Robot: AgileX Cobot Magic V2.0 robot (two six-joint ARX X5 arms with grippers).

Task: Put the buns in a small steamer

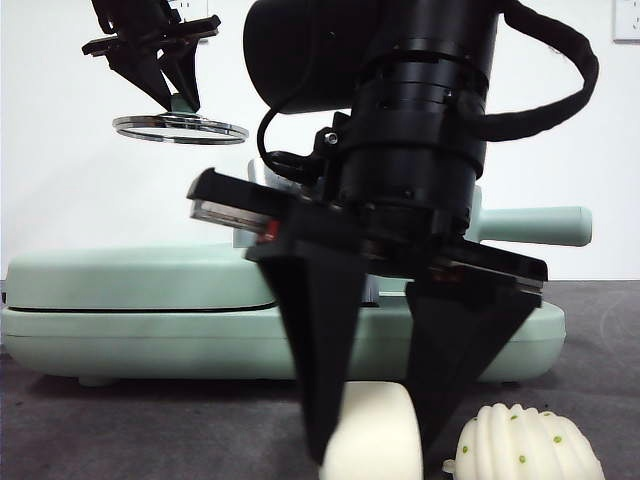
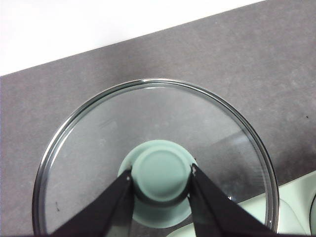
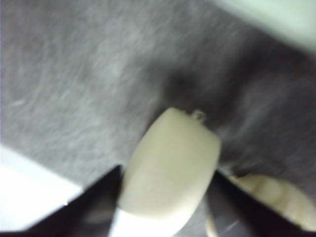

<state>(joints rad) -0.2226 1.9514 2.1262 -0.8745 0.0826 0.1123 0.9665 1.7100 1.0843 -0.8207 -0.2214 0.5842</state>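
Dark grey tabletop [image 1: 120, 420] runs back to a white wall. Low in front, the right gripper [image 1: 375, 430] is closing on the smooth bun [image 1: 375, 440] between its jaws, just beside the ribbed bun [image 1: 525, 445]. High at the back, the left gripper [image 2: 161, 174] grips the lid [image 2: 98, 143] by its green knob [image 2: 160, 170], in the air. Behind stands a griddle [image 1: 130, 310]; the steamer's handle [image 1: 535, 226] juts out past the right arm.

A smooth cream bun [image 3: 170, 165] is seen between the two black jaws of the right gripper [image 3: 165, 197], which are closing on its sides. A ribbed bun [image 3: 276, 200] is partly seen just beside it on the blurred grey table [image 3: 84, 84].
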